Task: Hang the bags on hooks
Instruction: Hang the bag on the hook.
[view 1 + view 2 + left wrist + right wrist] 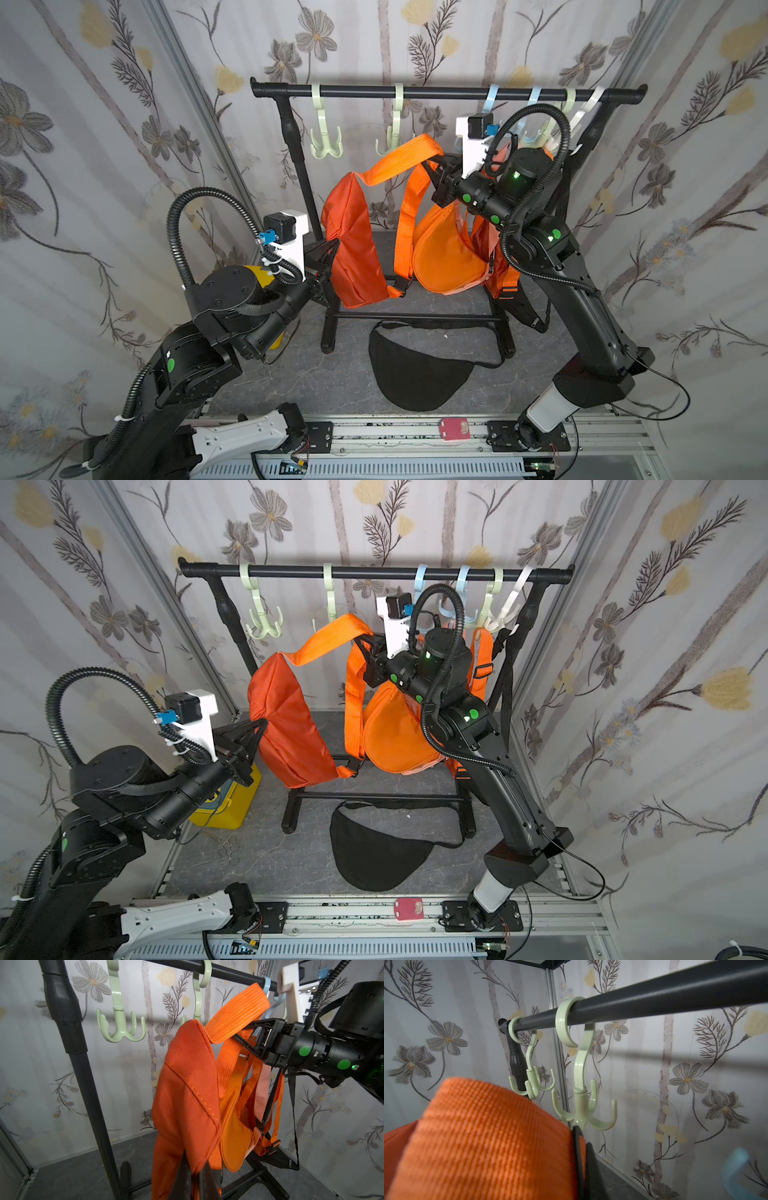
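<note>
Blurred, edge-cropped blue hook; yellow case mostly behind the left arm

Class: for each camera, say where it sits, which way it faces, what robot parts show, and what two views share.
Top views: overhead, front, looking down at rack; left arm, right arm show.
Left wrist: left arm, facing bag; left tool, right tool show.
Right wrist: right arm, looking up at hooks; right tool shows.
Both wrist views share the strap.
</note>
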You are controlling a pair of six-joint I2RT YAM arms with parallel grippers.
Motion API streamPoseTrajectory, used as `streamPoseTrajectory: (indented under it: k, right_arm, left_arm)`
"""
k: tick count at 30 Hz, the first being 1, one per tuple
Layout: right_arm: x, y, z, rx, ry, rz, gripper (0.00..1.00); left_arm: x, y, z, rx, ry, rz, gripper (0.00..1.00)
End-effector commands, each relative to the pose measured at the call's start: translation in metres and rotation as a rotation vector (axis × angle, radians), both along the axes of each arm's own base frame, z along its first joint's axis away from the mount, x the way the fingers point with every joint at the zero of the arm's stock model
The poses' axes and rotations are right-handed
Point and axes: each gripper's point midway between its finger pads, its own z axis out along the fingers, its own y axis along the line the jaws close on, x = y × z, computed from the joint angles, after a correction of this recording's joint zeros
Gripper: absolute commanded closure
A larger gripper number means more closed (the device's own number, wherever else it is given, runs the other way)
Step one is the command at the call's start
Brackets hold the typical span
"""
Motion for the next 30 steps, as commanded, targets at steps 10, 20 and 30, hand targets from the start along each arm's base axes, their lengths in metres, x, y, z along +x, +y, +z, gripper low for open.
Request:
streamPoseTrajectory:
  k: [10, 20, 30]
  right_arm:
    - [0.044, 0.021, -0.04, -0.038, 0.143, -0.029, 1.0]
    - [0.037, 0.033, -0.105, -0.193, 0.241, -0.092, 1.0]
    - [0.024, 0.023, -0.125, -0.225, 0.281, -0.074, 1.0]
  left_arm:
    - [0.027, -0.032, 0.007, 0.011, 0.019, 0.006, 1.0]
    - [0.056, -0.03, -0.028, -0.003, 0.115, 0.004, 1.0]
    - [0.075, -0.037, -0.059, 0.013, 0.199, -0.033, 1.0]
